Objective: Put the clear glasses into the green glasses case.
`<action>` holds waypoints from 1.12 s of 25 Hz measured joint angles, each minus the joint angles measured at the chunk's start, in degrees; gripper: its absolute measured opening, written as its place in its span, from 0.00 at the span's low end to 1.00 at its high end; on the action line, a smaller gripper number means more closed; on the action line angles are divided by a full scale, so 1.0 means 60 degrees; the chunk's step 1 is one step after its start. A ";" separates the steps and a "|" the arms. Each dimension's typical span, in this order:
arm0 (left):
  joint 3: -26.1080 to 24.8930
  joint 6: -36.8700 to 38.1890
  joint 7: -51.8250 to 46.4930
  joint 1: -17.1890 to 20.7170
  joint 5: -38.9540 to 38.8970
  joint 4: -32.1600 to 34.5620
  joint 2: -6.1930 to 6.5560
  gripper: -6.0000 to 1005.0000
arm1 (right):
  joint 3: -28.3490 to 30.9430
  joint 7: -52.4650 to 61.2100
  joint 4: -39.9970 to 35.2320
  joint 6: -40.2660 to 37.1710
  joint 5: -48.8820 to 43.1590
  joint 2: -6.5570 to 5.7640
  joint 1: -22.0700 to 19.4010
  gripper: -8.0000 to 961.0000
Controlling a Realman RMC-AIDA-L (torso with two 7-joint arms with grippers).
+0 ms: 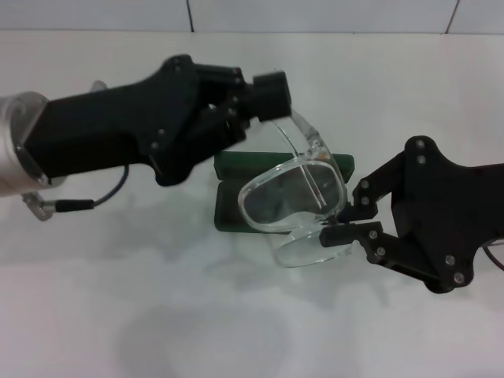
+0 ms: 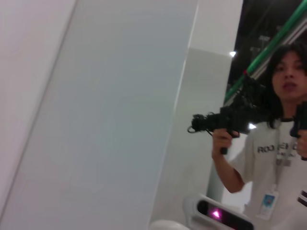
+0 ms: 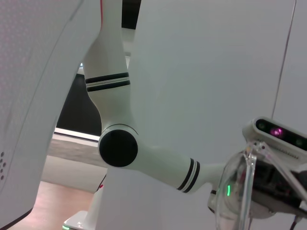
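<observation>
so colours: fully see-through clear glasses (image 1: 293,198) over a dark green glasses case (image 1: 236,177), matte black left gripper (image 1: 272,98) and right gripper (image 1: 346,216), plain white table (image 1: 157,299), and the white arm (image 3: 144,158) has black stripe bands

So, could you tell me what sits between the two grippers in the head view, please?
The clear glasses span the gap between the left gripper and the right gripper, each at one end. Below them lies the green glasses case.
</observation>
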 joint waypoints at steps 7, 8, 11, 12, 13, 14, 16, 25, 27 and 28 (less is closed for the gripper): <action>0.0300 0.0051 0.0027 -0.0081 0.0141 0.0000 0.0016 0.06 | 0.0079 -0.0072 0.0127 0.0000 0.0027 0.0000 0.0003 0.07; 0.0300 0.0053 0.0027 -0.0084 0.0154 0.0001 0.0017 0.06 | 0.0082 -0.0094 0.0150 0.0000 0.0029 0.0000 0.0006 0.07; 0.0308 0.0064 0.0032 -0.0086 0.0185 -0.0001 0.0013 0.06 | 0.0084 -0.0135 0.0235 0.0000 0.0038 -0.0006 0.0029 0.07; 0.0307 0.0065 0.0035 -0.0086 0.0185 -0.0002 0.0012 0.06 | 0.0080 -0.0138 0.0250 0.0000 0.0042 -0.0009 0.0032 0.07; 0.0282 0.0066 0.0041 -0.0084 0.0171 -0.0003 0.0008 0.06 | 0.0074 -0.0139 0.0260 0.0000 0.0046 -0.0012 0.0033 0.07; 0.0228 0.0063 0.0067 -0.0074 0.0148 -0.0008 0.0002 0.06 | 0.0057 -0.0140 0.0268 0.0000 0.0047 -0.0013 0.0037 0.07; 0.0109 0.0040 0.0144 -0.0053 0.0088 -0.0059 -0.0012 0.06 | 0.0032 -0.0141 0.0278 0.0000 0.0048 -0.0015 0.0045 0.07; 0.0136 0.0040 0.0270 -0.0212 -0.0181 -0.0591 0.0005 0.06 | 0.0009 -0.0144 0.0359 -0.0004 0.0048 -0.0015 0.0067 0.07; 0.0244 0.0057 0.0245 -0.0224 -0.0183 -0.0592 -0.0010 0.06 | 0.0009 -0.0145 0.0364 -0.0002 0.0048 -0.0016 0.0069 0.07; 0.0309 0.0060 0.0235 -0.0230 -0.0183 -0.0588 -0.0014 0.06 | 0.0010 -0.0145 0.0364 -0.0002 0.0048 -0.0015 0.0070 0.07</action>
